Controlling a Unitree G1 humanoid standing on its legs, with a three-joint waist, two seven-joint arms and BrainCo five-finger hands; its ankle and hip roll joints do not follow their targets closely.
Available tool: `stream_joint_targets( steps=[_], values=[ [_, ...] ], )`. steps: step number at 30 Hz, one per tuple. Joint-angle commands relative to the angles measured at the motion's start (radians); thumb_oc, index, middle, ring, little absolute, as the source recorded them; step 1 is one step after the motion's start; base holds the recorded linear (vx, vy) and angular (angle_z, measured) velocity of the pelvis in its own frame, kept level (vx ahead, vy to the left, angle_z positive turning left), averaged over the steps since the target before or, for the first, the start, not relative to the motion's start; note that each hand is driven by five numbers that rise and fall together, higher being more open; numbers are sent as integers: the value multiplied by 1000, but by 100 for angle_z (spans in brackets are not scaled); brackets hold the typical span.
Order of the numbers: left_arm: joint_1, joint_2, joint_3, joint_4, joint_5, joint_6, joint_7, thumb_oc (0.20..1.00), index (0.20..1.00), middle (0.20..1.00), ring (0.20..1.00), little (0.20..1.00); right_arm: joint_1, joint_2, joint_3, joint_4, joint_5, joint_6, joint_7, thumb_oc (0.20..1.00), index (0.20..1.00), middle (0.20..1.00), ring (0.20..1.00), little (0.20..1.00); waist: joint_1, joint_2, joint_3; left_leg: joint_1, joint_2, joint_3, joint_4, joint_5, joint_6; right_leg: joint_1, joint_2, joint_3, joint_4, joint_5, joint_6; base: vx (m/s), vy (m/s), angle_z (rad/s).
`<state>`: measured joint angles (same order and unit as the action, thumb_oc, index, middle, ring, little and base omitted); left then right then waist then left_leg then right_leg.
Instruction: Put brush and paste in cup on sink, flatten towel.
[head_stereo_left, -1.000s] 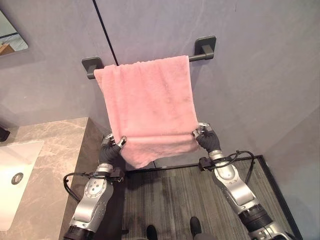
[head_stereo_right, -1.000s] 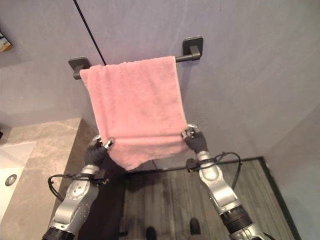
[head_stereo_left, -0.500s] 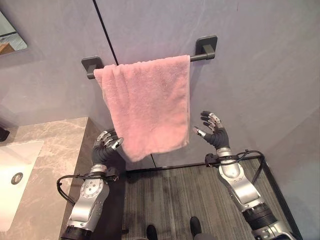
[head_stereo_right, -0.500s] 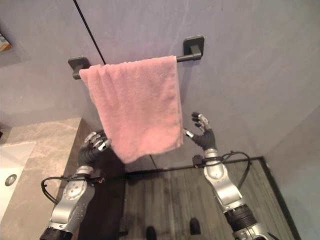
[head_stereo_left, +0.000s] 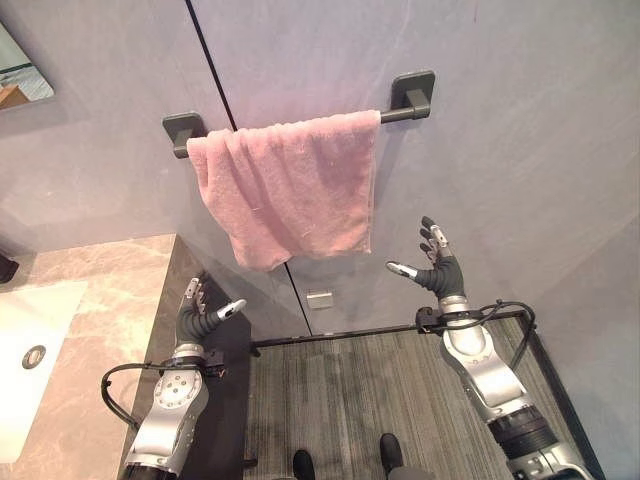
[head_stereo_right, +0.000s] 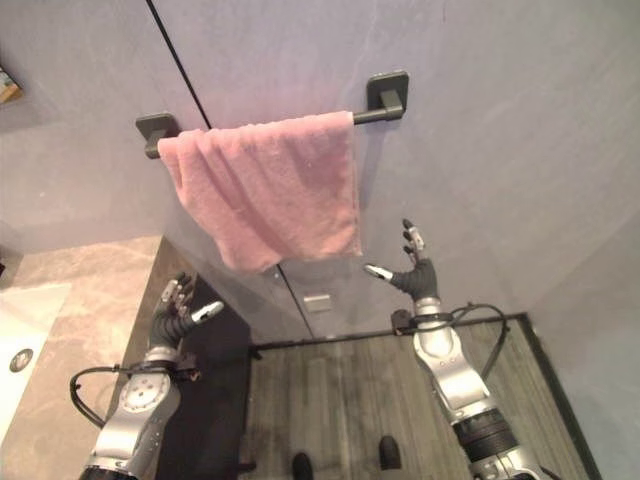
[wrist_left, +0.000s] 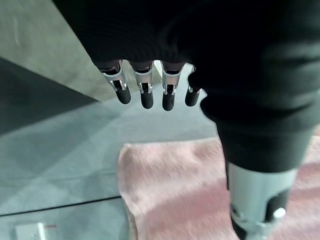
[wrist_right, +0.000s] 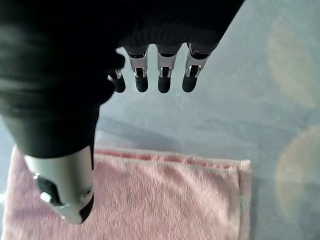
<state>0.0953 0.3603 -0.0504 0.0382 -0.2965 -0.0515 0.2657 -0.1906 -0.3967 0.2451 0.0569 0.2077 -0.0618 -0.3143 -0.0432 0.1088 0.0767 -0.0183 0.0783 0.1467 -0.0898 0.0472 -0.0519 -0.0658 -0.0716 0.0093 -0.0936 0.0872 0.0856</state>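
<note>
Room: grey wall (head_stereo_left: 520, 150) with a thin black vertical seam (head_stereo_left: 205, 50) running down behind the towel bar. Dark bar (head_stereo_left: 395, 112) on two square mounts, tilted across the view. Small pale plate (head_stereo_left: 320, 299) on the wall below the towel, too small to tell what it is.

Pink towel (head_stereo_left: 285, 185) hangs over the bar, bunched and rumpled toward the robot's left, with folds running down it; lower edge slants, with the longest corner hanging on the left side. Right edge hangs fairly straight.

Left of the towel: beige marbled counter (head_stereo_left: 100, 300) with a white sink (head_stereo_left: 25, 350) and round drain (head_stereo_left: 35, 356) set into it. Counter's side panel is dark. A mirror corner (head_stereo_left: 20, 75) sits upper left on the wall. Floor is dark grey wood-grain planks (head_stereo_left: 350, 400).

Left hand (head_stereo_left: 197, 310) is below the towel's low corner, apart from it, fingers straight and spread, holding nothing. Right hand (head_stereo_left: 437, 265) is just right of and below the towel, also clear of it, fingers splayed, empty. Both wrist views confirm extended fingers with the towel beyond them.

No legible writing or labels anywhere.
</note>
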Motion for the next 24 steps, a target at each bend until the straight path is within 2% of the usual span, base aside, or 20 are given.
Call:
stream_joint_targets(
  steps=[1, 3, 4, 5, 10, 14, 18, 24],
  values=[
    [-6, 95, 45, -29, 63, -39, -4, 1000, 1000, 1000, 1000, 1000, 14, 39, -28, -43, 102, -45, 42, 1000, 1000, 1000, 1000, 1000, -2, -65, -61, 13, 128, -18, 3, 14, -97, 11, -150, -23, 6, -24, 100, 0, 0, 0],
    [4, 107, 52, -56, 76, -39, -21, 1000, 1000, 1000, 1000, 1000, 22, 39, -33, -56, 130, -51, 56, 1000, 1000, 1000, 1000, 1000, -1, -65, -61, 13, 128, -18, 3, 13, -97, 10, -151, -24, 6, -24, 101, 0, 0, 0],
    [36, 163, 90, -147, 136, -33, -67, 1000, 1000, 1000, 1000, 1000, 38, 31, -54, -101, 161, -49, 84, 1000, 1000, 1000, 1000, 1000, 2, -65, -60, 12, 127, -17, 3, 11, -97, 9, -151, -22, 6, -25, 102, 0, 0, 0],
    [56, 181, 121, -199, 124, -46, -71, 1000, 1000, 1000, 1000, 1000, 43, 26, -65, -132, 182, -52, 94, 1000, 1000, 1000, 1000, 1000, 4, -67, -59, 11, 127, -17, 3, 11, -97, 6, -152, -22, 6, -24, 103, 0, 0, 0],
    [84, 189, 216, -328, 23, -93, -43, 1000, 1000, 1000, 1000, 1000, 36, 18, -92, -248, 350, -93, 142, 1000, 1000, 1000, 1000, 1000, 14, -76, -56, 5, 128, -22, 3, 12, -98, 3, -153, -24, 6, -23, 105, 0, 0, 0],
    [76, 202, 266, -378, 58, -101, -4, 1000, 1000, 1000, 1000, 1000, -7, 20, -83, -288, 477, -115, 169, 1000, 1000, 1000, 1000, 1000, 26, -83, -58, 3, 129, -24, 3, 11, -100, 5, -153, -26, 6, -26, 105, 0, 0, 0],
    [26, 188, 254, -419, -28, -137, 4, 1000, 1000, 1000, 1000, 1000, -75, 21, -48, -315, 601, -137, 202, 1000, 1000, 1000, 1000, 1000, 31, -88, -59, 5, 126, -22, 3, 9, -100, 8, -155, -25, 6, -26, 106, 1, 0, 1],
    [-105, 155, 142, -454, -277, -192, -44, 1000, 1000, 1000, 1000, 1000, -188, 49, 56, -322, 776, -147, 246, 1000, 1000, 1000, 1000, 1000, 33, -93, -59, 6, 118, -23, 3, 7, -101, 13, -163, -31, 6, -24, 106, 0, 4, 4]
  ],
)
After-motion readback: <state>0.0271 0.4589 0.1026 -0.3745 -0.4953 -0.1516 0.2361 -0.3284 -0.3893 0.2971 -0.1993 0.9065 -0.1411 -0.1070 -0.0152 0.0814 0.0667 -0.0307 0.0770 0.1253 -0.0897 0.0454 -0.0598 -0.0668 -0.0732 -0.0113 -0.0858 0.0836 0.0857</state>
